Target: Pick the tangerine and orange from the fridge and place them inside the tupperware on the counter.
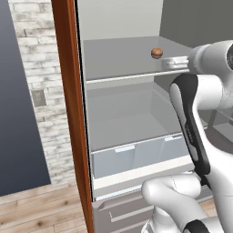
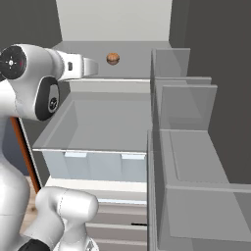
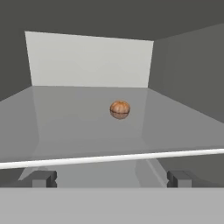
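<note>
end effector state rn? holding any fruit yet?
End effector: open and empty, fingers spread wide at the front edge of the fridge shelf; the small orange fruit sits ahead on it, untouched.

My own arm covers the right end of the fridge (image 1: 123,59) shelf in the left base view, with the gripper (image 1: 175,62) tips at 3 o'clock of the small orange fruit (image 1: 156,53). Tangerine or orange, I can't tell. The crisper drawer (image 2: 93,164) is part-hidden by my arm at 3 o'clock.
</note>
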Tool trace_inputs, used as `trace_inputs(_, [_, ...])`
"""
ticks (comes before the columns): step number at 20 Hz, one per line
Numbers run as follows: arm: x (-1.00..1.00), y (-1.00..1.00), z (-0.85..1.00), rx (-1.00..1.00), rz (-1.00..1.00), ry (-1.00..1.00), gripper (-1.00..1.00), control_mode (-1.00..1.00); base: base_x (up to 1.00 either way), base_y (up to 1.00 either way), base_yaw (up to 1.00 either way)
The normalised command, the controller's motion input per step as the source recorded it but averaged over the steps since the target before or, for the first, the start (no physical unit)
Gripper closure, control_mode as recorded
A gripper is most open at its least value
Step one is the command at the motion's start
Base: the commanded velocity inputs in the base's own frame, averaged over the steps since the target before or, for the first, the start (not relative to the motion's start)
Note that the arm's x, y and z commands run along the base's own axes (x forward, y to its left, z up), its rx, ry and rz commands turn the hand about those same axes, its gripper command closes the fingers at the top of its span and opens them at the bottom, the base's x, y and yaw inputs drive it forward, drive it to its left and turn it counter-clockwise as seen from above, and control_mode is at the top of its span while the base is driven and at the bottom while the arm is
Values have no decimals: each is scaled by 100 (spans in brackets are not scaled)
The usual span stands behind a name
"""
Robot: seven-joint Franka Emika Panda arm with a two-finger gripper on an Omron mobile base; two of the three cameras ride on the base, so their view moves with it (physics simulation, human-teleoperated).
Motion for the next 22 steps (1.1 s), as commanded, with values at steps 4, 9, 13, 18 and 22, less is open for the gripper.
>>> trace_inputs(4, [11, -33, 0, 9, 0, 1, -100, -100, 0, 0, 0])
trace_inputs(9, [25, -30, 0, 10, 0, 7, -100, -100, 0, 0, 0])
trace_inputs(13, [29, -11, 0, 6, 0, 4, -100, -100, 0, 0, 0])
trace_inputs(18, [37, 0, 0, 0, -7, 0, -100, -100, 0, 0, 0])
trace_inputs(22, [40, 0, 0, 0, -16, 6, -100, -100, 0, 0, 0])
